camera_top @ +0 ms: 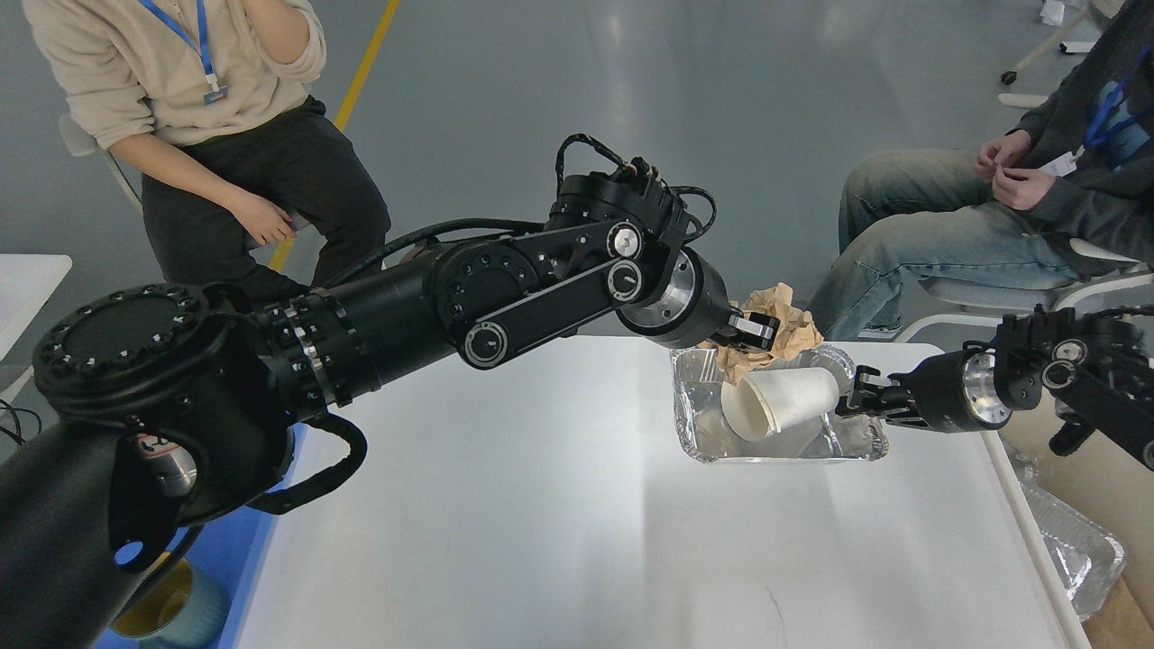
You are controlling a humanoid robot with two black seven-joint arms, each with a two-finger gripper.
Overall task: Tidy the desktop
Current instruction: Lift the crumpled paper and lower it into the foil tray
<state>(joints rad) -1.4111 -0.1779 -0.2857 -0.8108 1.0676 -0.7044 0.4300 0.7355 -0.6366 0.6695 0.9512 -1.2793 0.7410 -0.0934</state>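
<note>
The white desktop (559,541) fills the lower middle of the head view. A foil tray (694,433) sits on it at the right. My left gripper (755,335) reaches across from the left, shut on a crumpled brown paper wad (783,326), holding it over the tray's far edge. A white paper cup (783,401) lies tilted over the tray, mouth toward the lower left. My right gripper (855,397) is at the cup's base, shut on it.
My left arm (379,315) spans the desktop's left half and hides most of the blue tray (239,577); a teal cup (176,604) shows at the bottom left. Two seated people are beyond the far edge. More foil trays (1077,550) lie off the right edge.
</note>
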